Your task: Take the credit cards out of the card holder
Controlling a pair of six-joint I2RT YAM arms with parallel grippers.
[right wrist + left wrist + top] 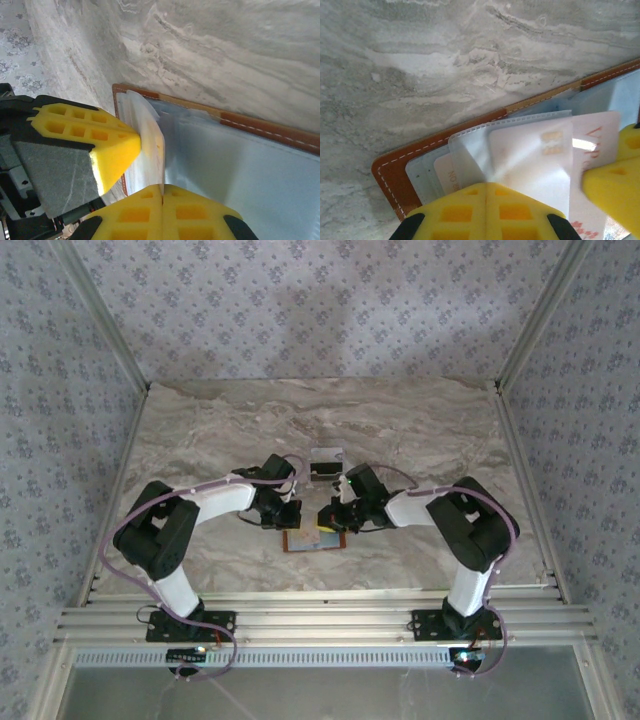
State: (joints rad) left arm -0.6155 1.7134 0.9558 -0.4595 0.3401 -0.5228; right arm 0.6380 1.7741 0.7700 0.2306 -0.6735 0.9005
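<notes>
The brown leather card holder (313,540) lies open on the marble table between both arms. In the left wrist view my left gripper (487,184) is shut, pinching a translucent plastic sleeve (470,150) of the card holder (390,167), with a whitish credit card (530,155) inside it. A white credit card with red print (594,150) sticks out beside it. In the right wrist view my right gripper (162,186) is shut on the edge of that card (156,140), which stands up from the grey-blue lining (240,165). A further card (451,176) sits in a lower pocket.
A small clear plastic stand (325,464) stands just behind the card holder. Both grippers (287,517) (332,518) are close together over the holder, fingertips a few centimetres apart. Patterned walls enclose the table on three sides.
</notes>
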